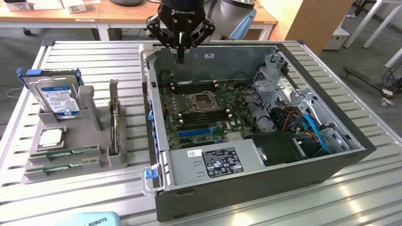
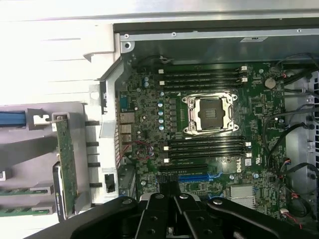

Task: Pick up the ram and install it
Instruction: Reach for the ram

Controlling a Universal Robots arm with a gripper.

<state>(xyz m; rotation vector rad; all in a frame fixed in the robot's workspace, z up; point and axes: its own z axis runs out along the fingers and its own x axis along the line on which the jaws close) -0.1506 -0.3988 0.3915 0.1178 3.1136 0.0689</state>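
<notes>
Two ram sticks, thin green boards, lie side by side in the front slots of the grey holder (image 1: 94, 162): one ram stick (image 1: 69, 152) (image 2: 24, 190) and its twin (image 1: 61, 165) (image 2: 22, 211). My gripper (image 1: 180, 57) (image 2: 172, 196) hangs above the motherboard in the open computer case (image 1: 251, 188), far from the holder. Its fingers are shut with nothing between them. On the motherboard, black memory slots (image 1: 191, 86) (image 2: 202, 77) lie on one side of the bare processor socket (image 1: 202, 100) (image 2: 209, 113), and more slots (image 1: 202, 117) (image 2: 207, 149) on the other.
The holder also carries a blue-labelled hard drive (image 1: 56, 96), a square silver processor chip (image 1: 52, 136) and an upright green card (image 1: 114, 117) (image 2: 66, 159). Cables and drive cages (image 1: 295, 113) crowd the case toward the exterior view's right. The case stands on a slatted metal table (image 1: 82, 56).
</notes>
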